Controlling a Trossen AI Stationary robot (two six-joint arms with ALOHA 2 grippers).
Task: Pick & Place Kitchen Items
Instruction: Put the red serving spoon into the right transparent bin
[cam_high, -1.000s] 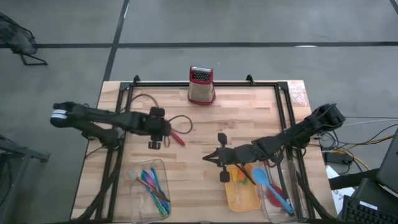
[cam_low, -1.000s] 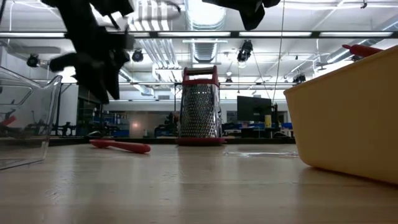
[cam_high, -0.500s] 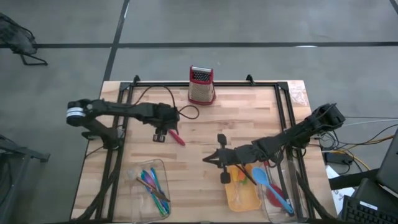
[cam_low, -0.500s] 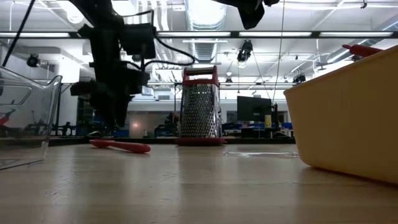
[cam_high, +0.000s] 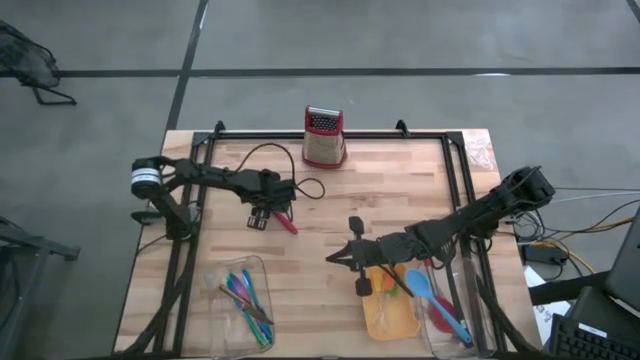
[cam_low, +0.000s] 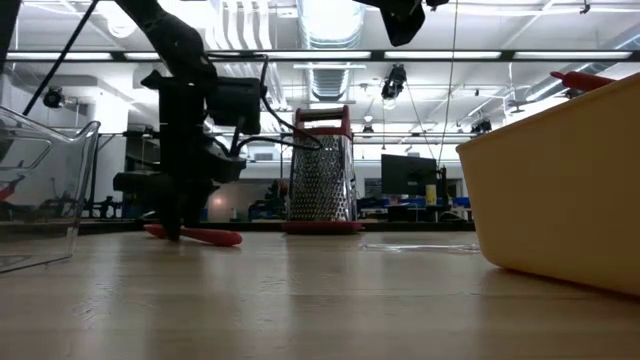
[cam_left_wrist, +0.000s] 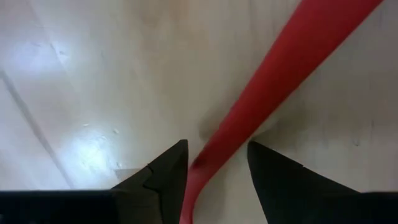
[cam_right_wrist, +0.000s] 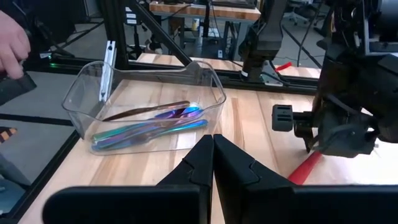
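- One red spatula (cam_high: 285, 222) lies flat on my table (cam_high: 330, 290), left of centre, in front of one metal box grater (cam_high: 324, 137) with a red top that stands at the far edge.
- One clear tray (cam_high: 240, 300) at the near left holds a bundle of thin purple, green and blue sticks (cam_high: 245, 297); I cannot count them exactly.
- One orange tray (cam_high: 388, 318) at the near right holds small orange and yellow pieces.
- My left end effector (cam_left_wrist: 214, 165) is down at the table with its fingers spread either side of the spatula's red handle; whether they touch it I cannot tell.
- My right end effector (cam_high: 335, 254) hovers closed and empty near the table's middle, by the orange tray.
- Bare wood lies open between the spatula and both trays.
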